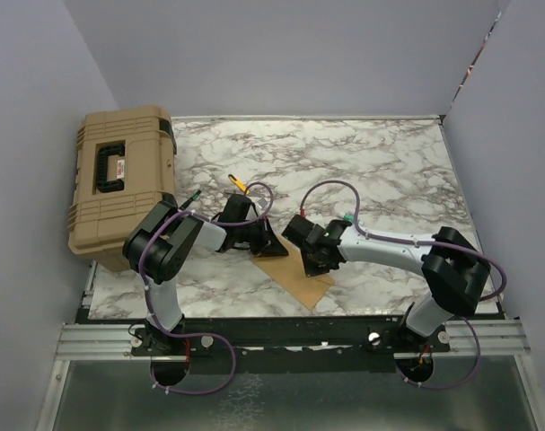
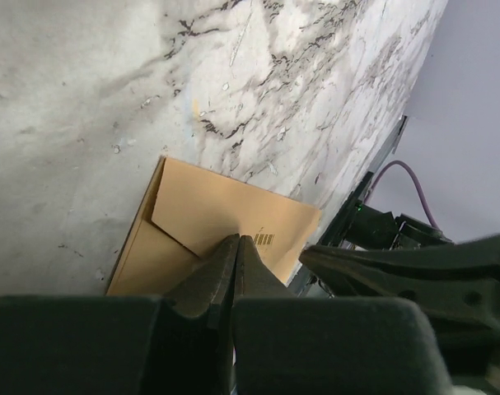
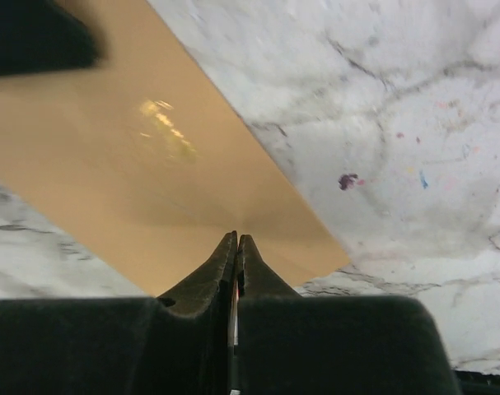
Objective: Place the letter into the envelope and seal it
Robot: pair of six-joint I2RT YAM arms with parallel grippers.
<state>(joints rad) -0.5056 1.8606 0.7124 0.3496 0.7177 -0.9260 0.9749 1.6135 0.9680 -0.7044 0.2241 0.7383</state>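
Tan kraft envelope [image 1: 294,280] lies flat btwn both grippers, long axis diagonal toward near-right. Left gripper [image 2: 237,240] closed, tips down on flap [image 2: 202,216] point; right gripper [image 3: 237,237] also closed, tips on opposite end, prob. pressing not pinching. Letter not seen separately.
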